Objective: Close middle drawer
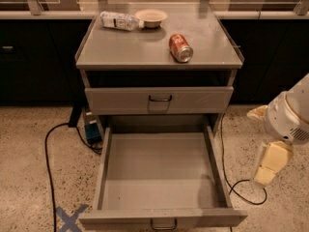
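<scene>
The middle drawer [159,178] is pulled far out of the grey metal cabinet [159,52]. Its deep tray is empty, and its low front with a small dark wire handle [163,224] is at the bottom edge of the camera view. Above it the taller-fronted top drawer [159,100] is closed. My gripper [270,164] hangs at the right of the view, outside the drawer's right side wall and above the floor. It touches nothing.
On the cabinet top lie a red soda can [180,48] on its side, a plastic bottle [119,21] and a small bowl [151,17]. Black cables [48,153] run over the speckled floor on both sides. A blue tape cross [70,218] marks the floor at front left.
</scene>
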